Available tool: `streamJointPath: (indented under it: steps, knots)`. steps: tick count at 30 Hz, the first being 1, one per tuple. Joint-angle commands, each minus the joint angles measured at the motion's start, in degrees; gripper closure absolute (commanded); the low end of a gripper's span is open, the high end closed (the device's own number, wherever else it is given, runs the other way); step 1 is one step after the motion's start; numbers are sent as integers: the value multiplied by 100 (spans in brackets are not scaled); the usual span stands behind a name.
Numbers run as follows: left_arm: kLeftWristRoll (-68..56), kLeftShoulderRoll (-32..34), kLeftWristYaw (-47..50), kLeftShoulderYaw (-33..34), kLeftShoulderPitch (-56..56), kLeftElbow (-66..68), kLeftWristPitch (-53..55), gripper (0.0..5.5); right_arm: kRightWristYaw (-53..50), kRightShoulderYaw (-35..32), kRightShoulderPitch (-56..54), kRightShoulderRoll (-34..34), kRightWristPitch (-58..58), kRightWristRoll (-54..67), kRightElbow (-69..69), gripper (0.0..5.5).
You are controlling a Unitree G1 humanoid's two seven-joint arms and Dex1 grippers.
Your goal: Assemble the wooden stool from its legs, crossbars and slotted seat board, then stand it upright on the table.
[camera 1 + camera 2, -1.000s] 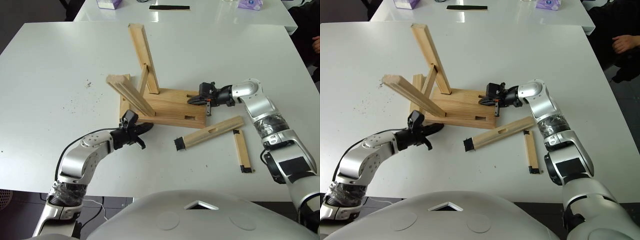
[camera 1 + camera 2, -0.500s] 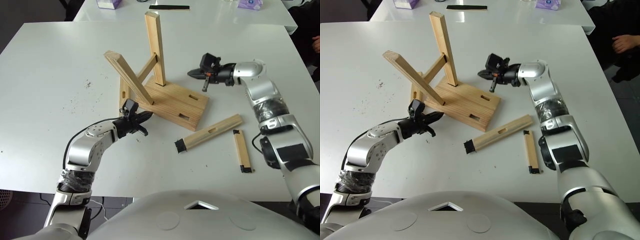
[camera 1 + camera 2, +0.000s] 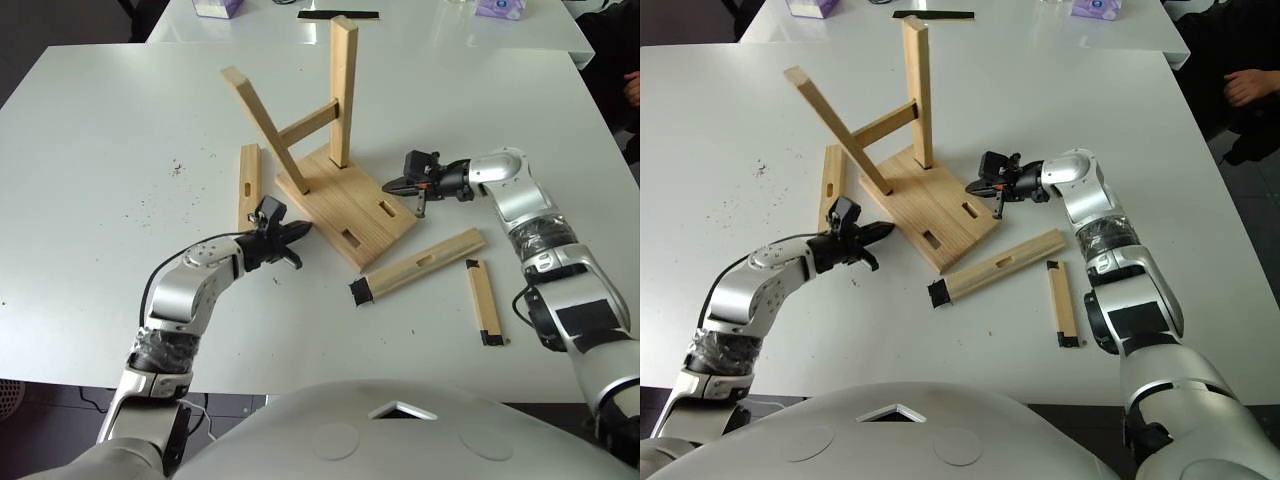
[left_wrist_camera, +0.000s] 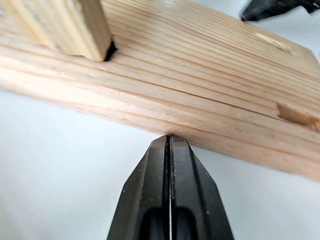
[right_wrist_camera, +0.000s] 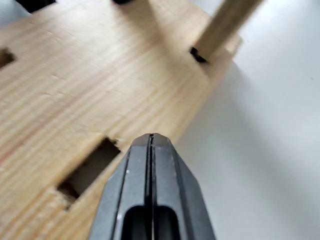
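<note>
"Two claws, both pinched shut, nothing held in either. The left claw (image 4: 168, 137) has its tip against the near edge of the seat board (image 3: 350, 205). The right claw (image 3: 392, 186) sits at the board's opposite side, by an open slot (image 5: 87, 172). Whether it touches, I can't tell."

"Nudging rather than gripping, I'd say. Where's everything else?"

"The board lies flat about the middle of the bench (image 3: 100, 150). An upright leg (image 3: 343, 90) stands in it, a leaning leg (image 3: 262, 120) tips toward the far left corner, and a crossbar (image 3: 308, 122) joins them. A loose leg (image 3: 418, 264) and a loose crossbar (image 3: 484, 300) lie toward the near right corner. Another stick (image 3: 247, 185) lies just beside the board's left side."

"Then push low, on the board's edge only, slowly, one tip balancing the other. Bump those standing legs and the frame could topple. I'd turn the free slots toward the loose leg before opening up to fetch it."
</note>
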Motion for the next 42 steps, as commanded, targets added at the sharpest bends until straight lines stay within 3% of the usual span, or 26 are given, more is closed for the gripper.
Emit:
streamJointPath:
  steps: [1,7,13,17,28,42]
  knots:
    - [107,-171,45,97,-387,404,-114,550,-24,-44,604,-23,501,174,-876,547]
    - [246,-289,32,198,-756,913,-300,550,-572,-232,883,84,930,309,-1551,547]
    - [257,-78,-62,340,-481,567,-222,550,-1350,-450,-207,11,431,-69,148,547]
    - [237,17,-313,83,-305,152,-103,550,-1314,-165,-45,-58,11,-405,686,547]
    - [442,-82,-365,-77,-498,458,-172,550,-108,-69,898,-76,710,285,-1386,547]
    - [459,-56,-287,213,-177,245,-95,550,-935,-203,1140,279,1173,256,-1654,547]
